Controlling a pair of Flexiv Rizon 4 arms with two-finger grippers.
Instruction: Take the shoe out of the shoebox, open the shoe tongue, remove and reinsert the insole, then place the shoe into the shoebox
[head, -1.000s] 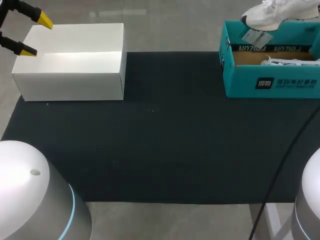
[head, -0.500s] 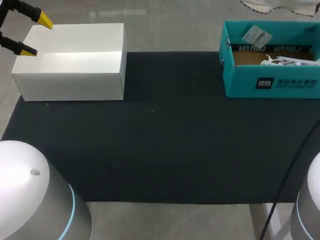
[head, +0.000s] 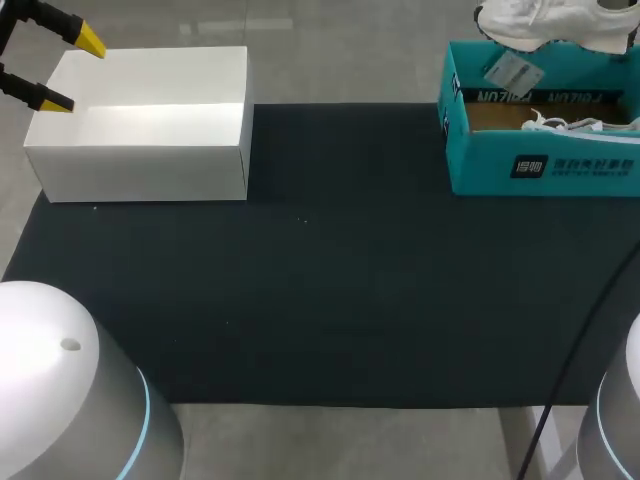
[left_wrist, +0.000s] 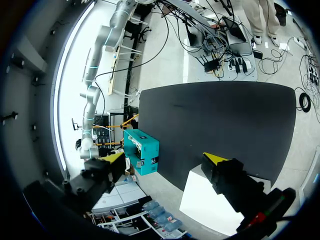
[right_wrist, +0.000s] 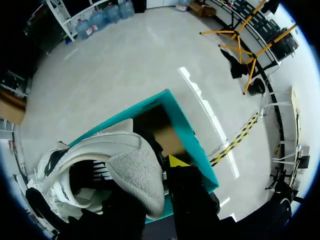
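A white sneaker (head: 545, 22) hangs just above the open teal shoebox (head: 540, 160) at the table's far right. In the right wrist view my right gripper (right_wrist: 150, 175) is shut on the shoe's padded heel collar (right_wrist: 135, 170), one yellow-tipped finger (right_wrist: 176, 161) outside it, with the teal shoebox (right_wrist: 187, 135) below. The right gripper itself is out of the head view. My left gripper (head: 55, 68) stands open over the far left corner of a white box (head: 150, 120). The left wrist view shows that gripper (left_wrist: 165, 157) with nothing between its fingers.
A black mat (head: 320, 280) covers the table between the two boxes. The other white shoe and a paper tag (head: 510, 70) lie in the shoebox. From the left wrist, the teal shoebox (left_wrist: 141, 151) stands far across the mat (left_wrist: 220, 120).
The shoe rose from the shoebox rim almost out of the head view, then came back down a little and further left. The left arm has not moved.
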